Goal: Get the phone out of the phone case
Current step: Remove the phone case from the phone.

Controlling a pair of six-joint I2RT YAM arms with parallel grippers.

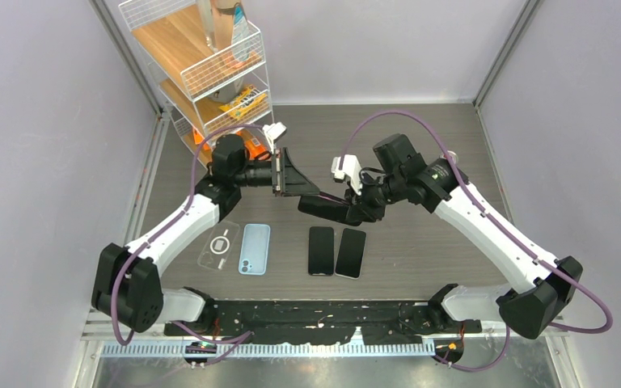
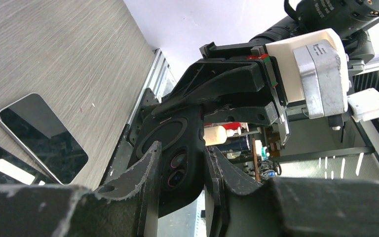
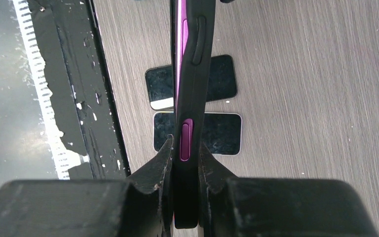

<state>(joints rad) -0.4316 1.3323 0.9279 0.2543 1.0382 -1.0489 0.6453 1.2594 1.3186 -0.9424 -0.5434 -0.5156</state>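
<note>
Black phone case (image 1: 323, 208), with a magenta phone (image 3: 186, 142) seated inside it and showing at the side edge. The case is held in the air just behind the pair of dark phones (image 1: 322, 250), away from the arm bases.

- **Writing:** print on the white housing (image 2: 321, 54) of the right wrist is too small to read.
- **Orientation:** the long axis runs roughly left to right. The camera end points toward the left arm, and the buttoned side edge faces the right wrist camera.
- **Right fingers** (image 3: 160, 168): clamped on the case's two faces.
- **Left fingers** (image 2: 145, 173): straddling the camera end. I cannot tell whether they are pressing or loose.
- **Left of the pair:** a light-blue phone (image 1: 255, 248), then a clear case (image 1: 222, 242).
- **Far behind-left of the pair:** a wire rack (image 1: 210, 65) at the corner.
- **Tabletop** (image 1: 437, 162): bare to the right of and behind the pair.
</note>
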